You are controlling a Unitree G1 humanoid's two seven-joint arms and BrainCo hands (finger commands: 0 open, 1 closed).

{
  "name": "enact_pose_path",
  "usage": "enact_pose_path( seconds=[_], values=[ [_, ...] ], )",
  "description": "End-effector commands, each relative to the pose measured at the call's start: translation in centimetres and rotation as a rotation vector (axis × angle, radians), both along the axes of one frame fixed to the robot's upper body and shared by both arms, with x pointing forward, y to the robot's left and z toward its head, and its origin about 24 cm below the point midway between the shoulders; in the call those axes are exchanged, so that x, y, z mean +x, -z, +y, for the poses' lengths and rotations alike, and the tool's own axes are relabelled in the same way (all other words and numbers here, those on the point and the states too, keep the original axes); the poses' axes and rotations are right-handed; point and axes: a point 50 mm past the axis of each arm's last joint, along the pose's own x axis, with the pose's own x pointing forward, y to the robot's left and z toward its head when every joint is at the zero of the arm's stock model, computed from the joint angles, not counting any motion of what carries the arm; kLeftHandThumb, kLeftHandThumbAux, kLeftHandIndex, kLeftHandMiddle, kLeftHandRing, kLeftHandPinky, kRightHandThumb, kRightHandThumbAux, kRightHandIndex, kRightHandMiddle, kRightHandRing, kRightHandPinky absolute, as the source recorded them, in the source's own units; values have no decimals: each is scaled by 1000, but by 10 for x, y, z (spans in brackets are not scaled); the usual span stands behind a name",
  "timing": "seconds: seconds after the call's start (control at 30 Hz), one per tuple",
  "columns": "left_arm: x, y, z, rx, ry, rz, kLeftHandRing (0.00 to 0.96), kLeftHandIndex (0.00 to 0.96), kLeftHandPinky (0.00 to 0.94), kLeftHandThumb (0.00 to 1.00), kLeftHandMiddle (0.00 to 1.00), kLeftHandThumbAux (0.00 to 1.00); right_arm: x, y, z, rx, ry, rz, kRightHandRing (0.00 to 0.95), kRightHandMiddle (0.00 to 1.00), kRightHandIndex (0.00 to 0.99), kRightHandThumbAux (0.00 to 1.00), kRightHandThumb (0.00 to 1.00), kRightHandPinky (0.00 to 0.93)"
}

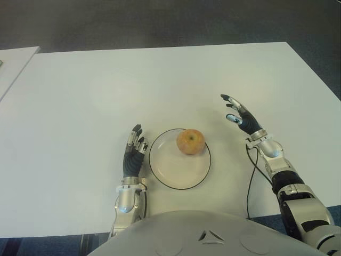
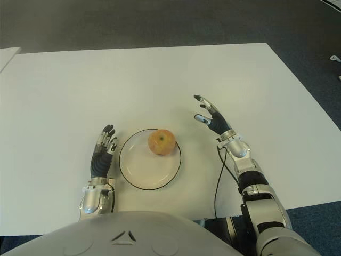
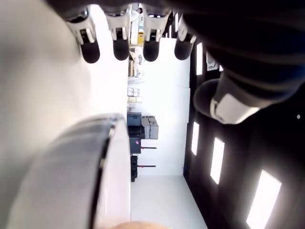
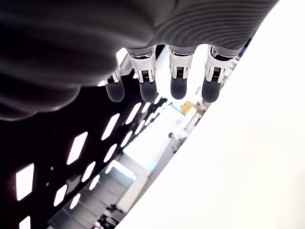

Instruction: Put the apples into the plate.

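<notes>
One yellow-red apple [image 1: 190,141] sits in the white, dark-rimmed plate [image 1: 165,170], toward its far right side. My right hand [image 1: 238,115] hovers to the right of the plate, a little apart from the apple, fingers spread and holding nothing. In the right wrist view its fingertips [image 4: 177,89] are straight with nothing between them. My left hand [image 1: 134,149] shows flat beside the plate's left rim, fingers extended and empty. The left wrist view shows the plate's rim [image 3: 102,143] close to that hand.
The white table [image 1: 106,90] stretches wide around the plate. A second white surface [image 1: 13,64] shows at the far left corner. A black cable [image 1: 250,181] hangs along my right forearm. Dark floor lies beyond the table's far edge.
</notes>
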Motion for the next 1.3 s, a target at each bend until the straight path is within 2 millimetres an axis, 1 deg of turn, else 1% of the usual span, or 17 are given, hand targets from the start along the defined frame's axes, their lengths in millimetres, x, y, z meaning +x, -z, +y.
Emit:
enact_pose_path(
  seconds=[0.03, 0.27, 0.43, 0.53, 0.57, 0.6, 0.7, 0.9, 1.3],
  values=[
    [-6, 2, 2, 12, -19, 42, 0, 0, 0, 13, 0, 533, -10, 7, -1, 80, 5, 30, 0, 0, 0, 241, 8, 0],
    [-8, 4, 9, 28, -8, 65, 0, 0, 0, 27, 0, 505, -24, 17, -2, 153, 31, 99, 0, 0, 0, 282, 11, 0],
    [-10, 4, 14, 30, 1, 66, 0, 0, 0, 38, 0, 478, -32, 26, 0, 215, 54, 159, 0, 0, 0, 316, 20, 0],
    [-10, 5, 17, 34, 11, 68, 0, 0, 0, 43, 0, 469, -44, 36, 10, 278, 81, 187, 0, 0, 0, 338, 32, 0],
    [-10, 5, 18, 34, 15, 69, 0, 0, 0, 47, 0, 465, -48, 40, 15, 307, 94, 196, 0, 0, 0, 354, 24, 0],
    [-10, 5, 19, 35, 21, 71, 0, 0, 0, 49, 0, 462, -52, 44, 22, 345, 111, 202, 0, 0, 0, 361, 37, 0],
    [-10, 6, 22, 36, 31, 72, 0, 0, 0, 52, 0, 452, -57, 48, 31, 396, 139, 205, 0, 0, 0, 376, 64, 0],
    [-9, 5, 25, 39, 43, 69, 0, 0, 0, 56, 0, 439, -61, 51, 39, 422, 172, 181, 0, 0, 0, 412, 86, 0],
    [-8, 5, 29, 45, 39, 48, 0, 0, 0, 52, 0, 453, -65, 52, 47, 378, 191, 100, 0, 0, 0, 451, 92, 0]
  ],
)
